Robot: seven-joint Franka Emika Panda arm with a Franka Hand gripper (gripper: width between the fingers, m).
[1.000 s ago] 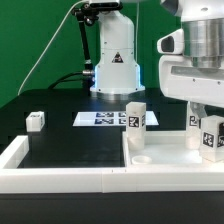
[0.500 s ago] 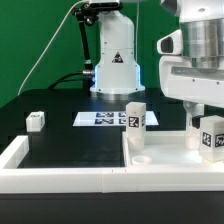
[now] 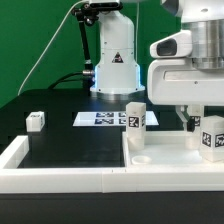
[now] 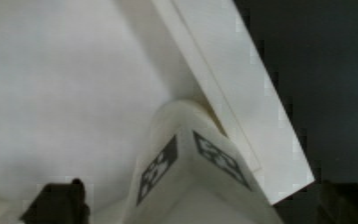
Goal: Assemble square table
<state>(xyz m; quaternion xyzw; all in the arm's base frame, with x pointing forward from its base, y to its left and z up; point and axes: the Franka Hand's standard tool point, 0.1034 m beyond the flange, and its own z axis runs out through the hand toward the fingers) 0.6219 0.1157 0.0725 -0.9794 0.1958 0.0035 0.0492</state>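
Note:
The white square tabletop point(image 3: 168, 150) lies flat at the exterior view's right, with a corner hole point(image 3: 140, 157) showing. One white tagged leg point(image 3: 135, 117) stands upright on its far left corner. A second tagged leg point(image 3: 212, 136) stands at the right edge. My gripper point(image 3: 203, 118) hangs right over that second leg and is open. In the wrist view the leg point(image 4: 202, 165) stands between the two dark fingertips point(image 4: 59, 203), and neither one touches it. The tabletop point(image 4: 69, 90) fills the space beyond the leg. A small white part point(image 3: 36, 121) lies far off to the left.
The marker board point(image 3: 100, 119) lies flat at the back, in front of the robot's base point(image 3: 115, 70). A low white border wall point(image 3: 70, 178) runs along the front and up the left side. Black table surface point(image 3: 75, 145) spreads between them.
The jaws have opened wide and let go of the right-hand leg, which stays standing. The hand has stayed over the same spot.

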